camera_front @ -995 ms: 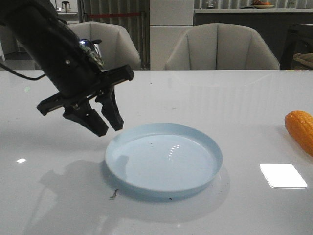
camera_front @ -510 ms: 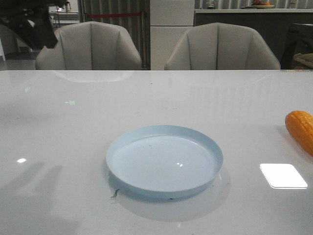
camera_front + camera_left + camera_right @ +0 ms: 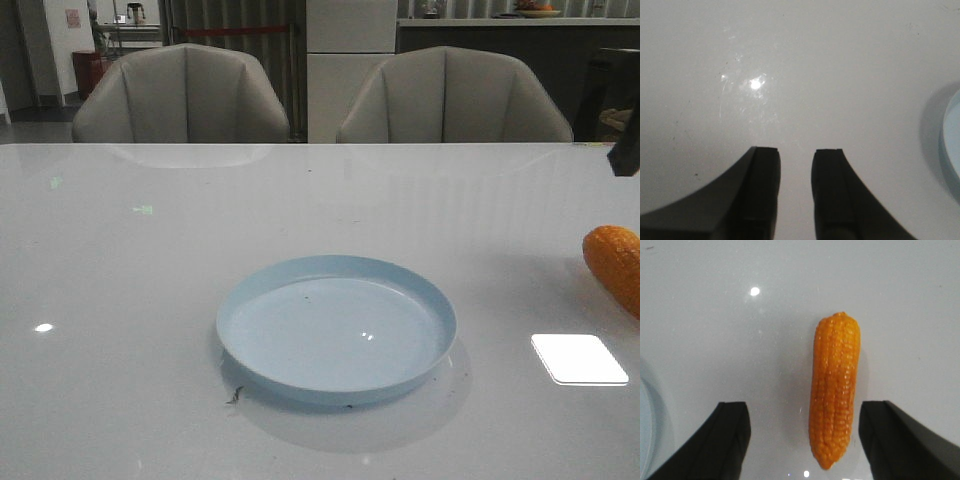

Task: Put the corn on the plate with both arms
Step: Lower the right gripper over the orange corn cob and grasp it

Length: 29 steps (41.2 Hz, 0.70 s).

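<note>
**Corn on the table, plate bare, both grippers held above**

While the glossy white tabletop (image 3: 150,300) fills the front view, the left arm's black angular gripper (image 3: 796,165) shows only in its own wrist camera: its two dark fingers stand close together with a narrow gap between them, holding nothing, above bare table with the plate's edge just in sight. At the table's centre sits the round, shallow, pale blue plate (image 3: 336,328) with its low raised rim, nothing lying in it. From the plate, the orange, tapered, bumpy-kerneled corn cob (image 3: 615,262) lies at about 3 o'clock, well apart, flat on the table and cut off by the frame edge. Over it hangs the right arm's black gripper (image 3: 802,432), fingers spread wide; the cob lies lengthwise between them, nearer one finger, touching neither. Two grey upholstered chairs (image 3: 185,95) stand behind the table at 12 o'clock.
</note>
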### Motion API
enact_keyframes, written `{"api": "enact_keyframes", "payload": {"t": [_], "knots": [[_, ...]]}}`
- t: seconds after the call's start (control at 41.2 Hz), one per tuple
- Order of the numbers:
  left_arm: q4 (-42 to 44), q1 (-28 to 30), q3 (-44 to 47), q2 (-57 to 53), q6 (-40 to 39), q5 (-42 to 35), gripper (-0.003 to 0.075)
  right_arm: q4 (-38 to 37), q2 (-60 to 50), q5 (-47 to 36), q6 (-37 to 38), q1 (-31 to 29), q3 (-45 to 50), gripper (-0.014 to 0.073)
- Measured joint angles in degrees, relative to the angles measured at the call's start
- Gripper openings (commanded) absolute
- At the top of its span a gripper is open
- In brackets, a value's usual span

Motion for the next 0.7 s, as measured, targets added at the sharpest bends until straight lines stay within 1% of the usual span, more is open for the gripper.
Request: {"api": "enact_keyframes", "payload": {"t": [0.17, 0.291, 0.485, 0.704], "knots": [[-0.2, 0.0, 7.8, -9.7, 0.0, -4.6, 0.0271, 0.0, 11.4, 6.1, 0.0, -0.4, -9.4, 0.0570], [-0.3, 0.0, 10.0, -15.7, 0.0, -5.6, 0.0271, -0.3, 17.1, 7.5, 1.1, -0.7, -13.2, 0.0570], [-0.3, 0.0, 10.4, -21.6, 0.0, -5.7, 0.0271, -2.5, 21.0, 7.5, 4.3, -2.5, -15.3, 0.0570], [-0.7, 0.0, 10.4, -23.3, 0.0, -5.9, 0.0271, -3.4, 24.2, 7.4, 4.9, -3.1, -15.5, 0.0570]]}}
